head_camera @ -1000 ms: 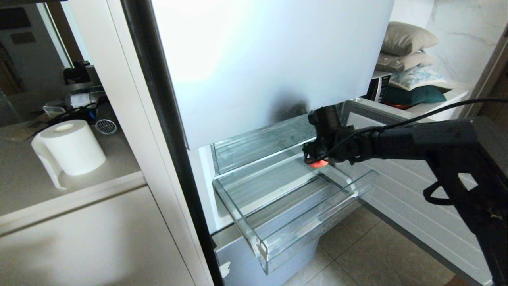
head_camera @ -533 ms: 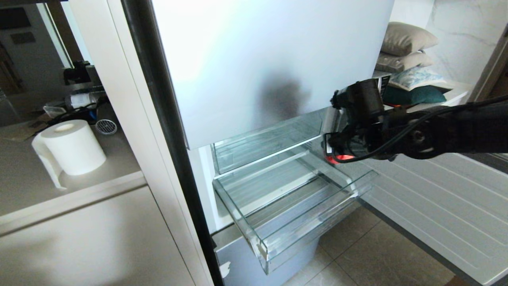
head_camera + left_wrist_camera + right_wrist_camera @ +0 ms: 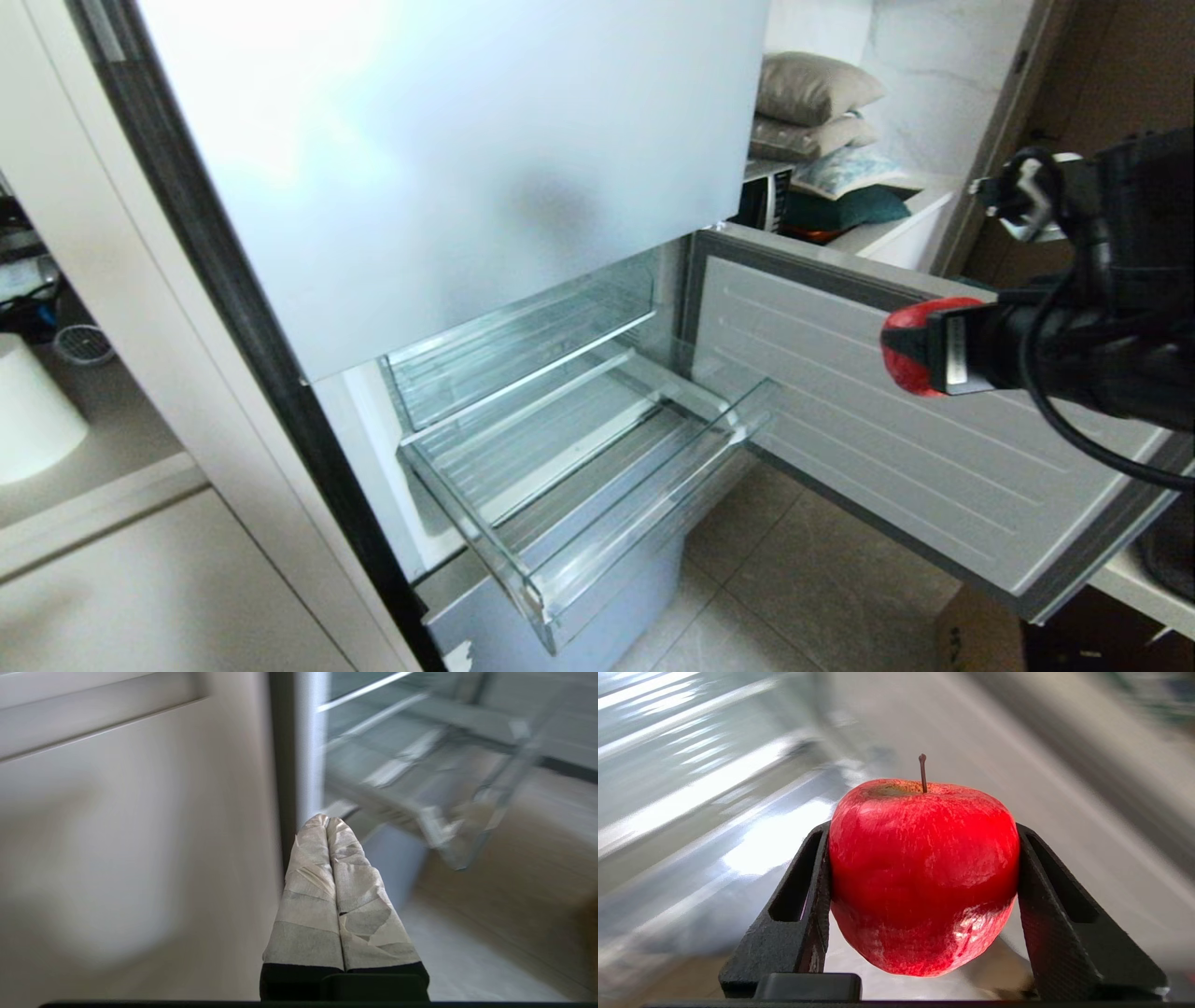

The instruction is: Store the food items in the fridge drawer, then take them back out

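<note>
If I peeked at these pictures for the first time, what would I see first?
A shiny red apple with its little stalk up, squeezed in the right gripper, out in front of the open fridge door. Left of it, the clear fridge drawer sticks out with nothing showing inside. The left gripper hangs shut beside the fridge.

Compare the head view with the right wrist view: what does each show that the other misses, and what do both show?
Head view only: the clear fridge drawer pulled out and holding no food, the open fridge door, the stacked pillows.
Right wrist view only: the apple's stem, and both fingers of the right gripper pressed against its sides.
Both: the red apple held in the right gripper, clear of the drawer.
</note>
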Robot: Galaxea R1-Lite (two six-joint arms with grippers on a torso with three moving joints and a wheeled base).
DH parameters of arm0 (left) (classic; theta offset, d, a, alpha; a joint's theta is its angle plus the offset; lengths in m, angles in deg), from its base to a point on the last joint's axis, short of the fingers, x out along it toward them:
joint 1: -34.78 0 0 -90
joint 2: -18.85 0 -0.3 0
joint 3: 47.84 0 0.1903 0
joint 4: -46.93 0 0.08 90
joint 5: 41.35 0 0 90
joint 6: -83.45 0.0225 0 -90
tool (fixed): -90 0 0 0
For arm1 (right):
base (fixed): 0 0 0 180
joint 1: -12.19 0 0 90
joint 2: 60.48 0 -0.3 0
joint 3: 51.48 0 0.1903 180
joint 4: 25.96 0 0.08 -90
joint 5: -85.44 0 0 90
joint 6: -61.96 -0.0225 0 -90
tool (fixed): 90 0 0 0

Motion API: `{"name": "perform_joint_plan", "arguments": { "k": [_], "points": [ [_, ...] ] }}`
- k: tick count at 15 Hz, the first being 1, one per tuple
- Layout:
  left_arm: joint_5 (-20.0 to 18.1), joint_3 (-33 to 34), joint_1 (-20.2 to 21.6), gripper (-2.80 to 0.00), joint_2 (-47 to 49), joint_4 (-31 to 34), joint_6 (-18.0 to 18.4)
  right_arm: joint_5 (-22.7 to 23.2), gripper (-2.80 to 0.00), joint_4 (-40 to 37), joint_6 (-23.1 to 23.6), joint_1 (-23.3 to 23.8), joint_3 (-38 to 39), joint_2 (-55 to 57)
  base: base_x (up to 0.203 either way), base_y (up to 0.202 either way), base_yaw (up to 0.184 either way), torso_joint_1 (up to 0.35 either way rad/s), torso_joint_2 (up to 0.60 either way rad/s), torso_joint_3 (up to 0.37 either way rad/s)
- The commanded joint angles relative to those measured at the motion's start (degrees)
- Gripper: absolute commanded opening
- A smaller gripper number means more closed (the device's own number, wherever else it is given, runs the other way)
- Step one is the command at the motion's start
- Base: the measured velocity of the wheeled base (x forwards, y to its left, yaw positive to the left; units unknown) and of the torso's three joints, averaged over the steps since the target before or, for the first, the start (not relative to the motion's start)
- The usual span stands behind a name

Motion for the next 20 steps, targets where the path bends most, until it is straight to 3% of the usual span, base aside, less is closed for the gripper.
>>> {"name": "perform_joint_plan", "arguments": {
  "k": [1, 5, 7, 10, 13, 16, 20],
  "points": [
    [0.01, 0.01, 0.01, -2.8, 0.09, 0.03, -0.01, -0.72, -2.8, -0.01, 1.34, -0.16, 3.12, -11.39, 0.001, 0.01, -0.171, -0.012, 0.0, 0.004],
    [0.01, 0.01, 0.01, -2.8, 0.09, -0.01, -0.01, -3.44, -2.8, -0.12, 4.25, -0.02, 4.87, -23.36, -0.001, 0.007, -0.178, 0.0, 0.0, 0.005],
    [0.01, 0.01, 0.01, -2.8, 0.09, 0.08, 0.04, -7.11, -2.8, -0.82, 4.65, 0.53, 5.92, -28.29, 0.001, 0.005, -0.174, 0.0, 0.0, 0.006],
    [0.01, 0.01, 0.01, -2.8, 0.09, -0.01, 0.08, -12.4, -2.8, -1.7, 4.38, 5.31, 10.09, -32.43, 0.0, 0.006, -0.17, 0.002, 0.0, 0.007],
    [0.01, 0.01, 0.01, -2.8, 0.09, 0.05, 0.08, -12.29, -2.8, -1.71, 2.29, 13.1, 13.05, -32.5, -0.001, 0.004, -0.066, 0.0, 0.0, 0.002],
    [0.01, 0.01, 0.01, -2.8, 0.09, -0.01, 0.08, -11.92, -2.8, -1.65, -3.64, 17.68, 14.18, -26.25, 0.0, 0.0, 0.0, 0.0, 0.0, 0.0],
    [0.01, 0.01, 0.01, -2.8, 0.09, 0.0, 0.08, -6.73, -2.8, -1.38, -6.6, 23.14, 14.9, -22.53, 0.0, 0.0, 0.0, 0.0, 0.0, 0.0]
  ]
}}
